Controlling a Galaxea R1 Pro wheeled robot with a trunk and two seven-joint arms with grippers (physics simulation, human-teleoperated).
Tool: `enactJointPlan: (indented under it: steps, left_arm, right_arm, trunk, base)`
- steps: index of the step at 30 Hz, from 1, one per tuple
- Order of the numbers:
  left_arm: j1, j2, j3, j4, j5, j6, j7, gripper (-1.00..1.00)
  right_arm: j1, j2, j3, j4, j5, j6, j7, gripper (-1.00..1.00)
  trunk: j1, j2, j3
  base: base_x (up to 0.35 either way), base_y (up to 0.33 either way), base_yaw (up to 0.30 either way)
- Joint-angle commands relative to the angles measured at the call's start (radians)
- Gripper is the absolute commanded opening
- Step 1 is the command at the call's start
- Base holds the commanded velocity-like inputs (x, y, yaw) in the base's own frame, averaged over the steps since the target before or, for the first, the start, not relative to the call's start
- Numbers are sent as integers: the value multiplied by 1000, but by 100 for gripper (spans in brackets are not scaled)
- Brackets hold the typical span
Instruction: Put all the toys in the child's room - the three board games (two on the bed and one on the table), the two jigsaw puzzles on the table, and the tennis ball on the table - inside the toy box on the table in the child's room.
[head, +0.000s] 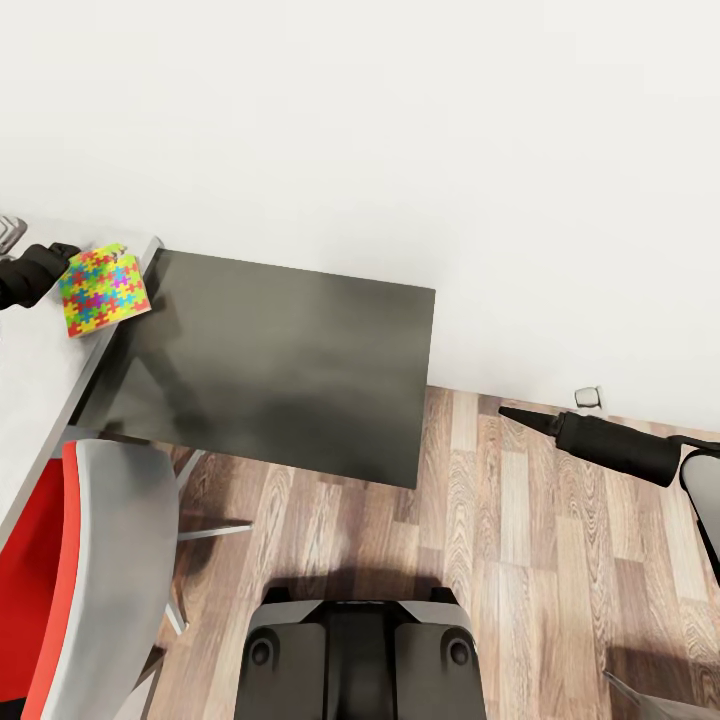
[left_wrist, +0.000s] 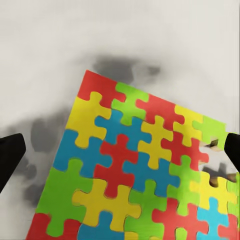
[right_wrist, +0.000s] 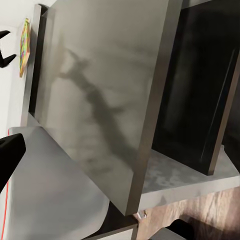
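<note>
Wall (head: 400, 130): plain white, across the whole upper half of the head view.
Floor (head: 520, 520): wood planks, lower right of the head view, running under the desk.
Table (head: 270, 360): its dark grey wing sits at centre left of the head view, square against the wall; the light grey top joins it at the far left edge.
Chair (head: 90, 560): grey seat with a red edge, lower left of the head view, drawn up beside the light grey top.
Right arm: enters from the right edge of the head view, above the floor and well apart from the table.
Right gripper (head: 520, 415): black, its tip pointing left toward the dark wing; its fingers are parted.
Jigsaw puzzle (head: 103, 289): bright slab of red, yellow, green and blue pieces, upper left of the head view, tilted, over the seam between the light top and the dark wing.
Left gripper (head: 66, 262): black, at the far left edge, open at the puzzle's edge; in the left wrist view the slab (left_wrist: 140, 170) lies between its two dark fingertips (left_wrist: 10, 152).
</note>
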Motion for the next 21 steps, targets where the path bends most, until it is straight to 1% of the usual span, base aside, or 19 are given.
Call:
enactJointPlan:
  steps: [1,7,13,18,21]
  left_arm:
    - [0,4,3,-6,16,8,8,100]
    - [-1,15,17,-18,31,28,8,100]
    - [-1,24,22,-36,36,38,8,100]
    - [-2,41,29,-64,40,59,7,100]
    - [-2,45,34,-73,41,66,7,100]
  right_arm:
    - [-1,0,-1,0,5,5,6,100]
    - [-1,3,-1,0,5,5,6,100]
    - [-1,4,-1,0,5,5,6,100]
    - [-1,6,-1,0,5,5,6,100]
    - [-1,6,-1,0,5,5,6,100]
  trunk:
    - [1,-2,-1]
    - [1,-2,-1]
    - [1,-2,-1]
    - [1,-2,-1]
    - [1,-2,-1]
  base:
    - [0,0,0]
    - [0,0,0]
    - [0,0,0]
    - [0,0,0]
    - [0,0,0]
